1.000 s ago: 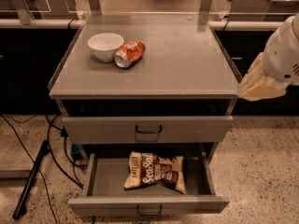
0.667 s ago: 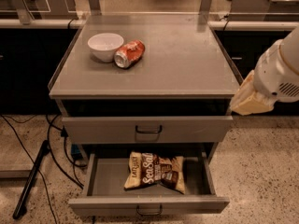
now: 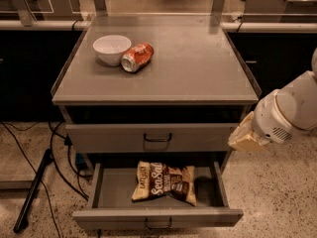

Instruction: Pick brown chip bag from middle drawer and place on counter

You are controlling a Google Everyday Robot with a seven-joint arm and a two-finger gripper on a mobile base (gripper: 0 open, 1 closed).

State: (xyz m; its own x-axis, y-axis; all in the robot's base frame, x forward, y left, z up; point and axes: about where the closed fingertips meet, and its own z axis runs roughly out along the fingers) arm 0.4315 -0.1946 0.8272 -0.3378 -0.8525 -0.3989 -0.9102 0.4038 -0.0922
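In the camera view, one brown chip bag [image 3: 165, 182] lies flat on the floor of the pulled-out middle drawer [image 3: 110, 196], slightly toward 3 o'clock of the drawer's centre. Its long axis runs from 9 to 3 o'clock, the 3 o'clock end dipping a little toward the drawer front. Both cream ends point sideways. Above it, one upper drawer [image 3: 106, 137] sits closed, making two handled drawers in all.

The counter [image 3: 198, 58] carries one white bowl [image 3: 112, 48] and one crushed soda can [image 3: 136, 57], touching, near its 10 o'clock corner.

The gripper [image 3: 243, 140] hangs off the cabinet's 3 o'clock side, level with the upper drawer and well apart from the bag. I cannot tell whether it is wide or narrow.
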